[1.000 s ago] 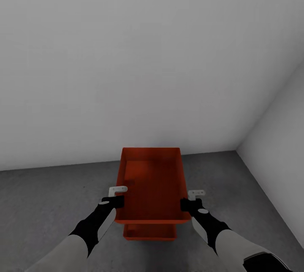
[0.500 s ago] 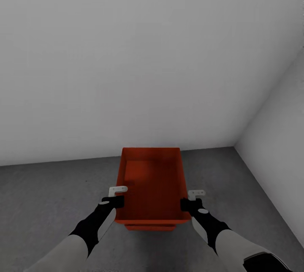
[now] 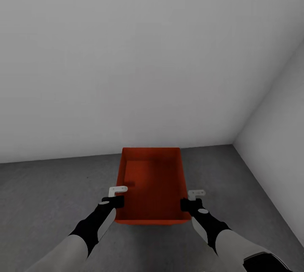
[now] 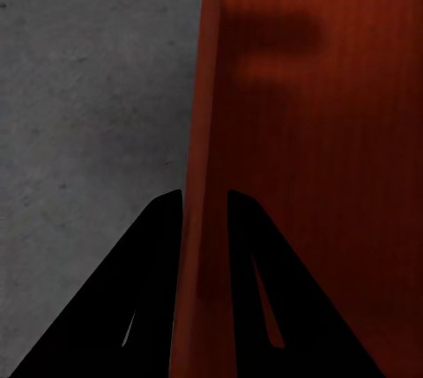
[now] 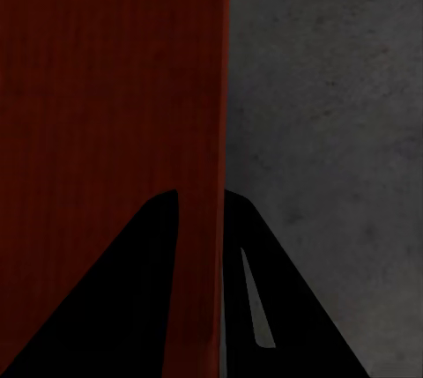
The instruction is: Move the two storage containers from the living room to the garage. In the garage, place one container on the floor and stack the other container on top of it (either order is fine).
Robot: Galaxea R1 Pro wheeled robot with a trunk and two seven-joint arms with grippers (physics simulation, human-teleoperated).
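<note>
The orange-red storage container (image 3: pixel 153 187) hangs level between both arms above the dark concrete floor (image 3: pixel 46 191), its long axis running away from the robot toward the grey wall (image 3: pixel 126 52). The left gripper (image 4: pixel 204 197) clamps its jaws on the left side wall, the right gripper (image 5: pixel 201 195) on the right one. The next move looks to be a slight turn and shift of the whole robot.
</note>
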